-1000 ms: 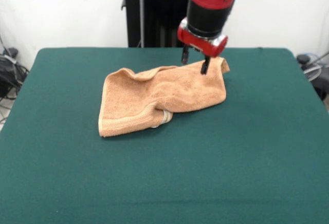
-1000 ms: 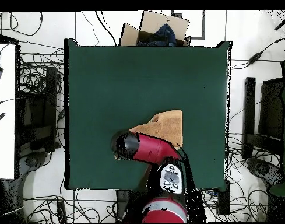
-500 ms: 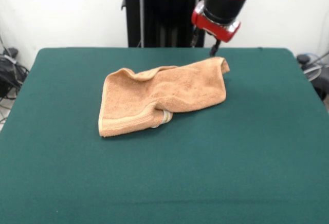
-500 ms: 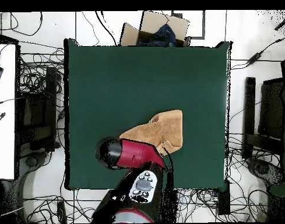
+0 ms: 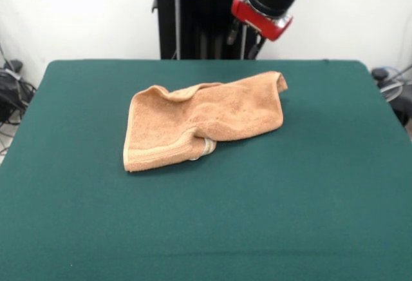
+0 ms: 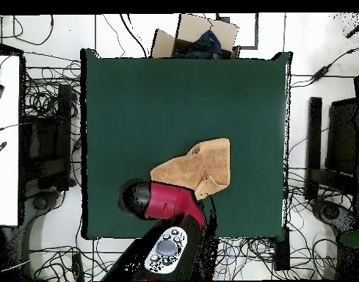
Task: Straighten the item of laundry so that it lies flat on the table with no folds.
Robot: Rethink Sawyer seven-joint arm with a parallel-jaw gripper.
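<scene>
1. Up above the far edge of the worktop (image 5: 335,184), my pincer (image 5: 246,37) hangs in the air. It holds nothing. Its two thin fingers stand a bit apart, so it looks let go.

2. My towel (image 5: 203,126) lies on the green worktop, near the middle and a bit toward my side. In the front view it is below my pincer and mostly off to the left. Its closest corner is the raised one at the right end, just under my pincer.

3. From side to side the towel is long, and it tips up a little at the right end.

4. The towel is not flat yet. Its front edge is tucked under near the middle, where a small white tag peeks out. Its top edge makes a soft bump too.

5. I think my next job is to come back down to a corner and pull it away from the fold.

6. All round the towel the worktop is bare green cloth, with lots of room to spread out.

7. Beyond the worktop there are white walls, wires on the floor, and a box (image 6: 197,35) at the far end.
</scene>
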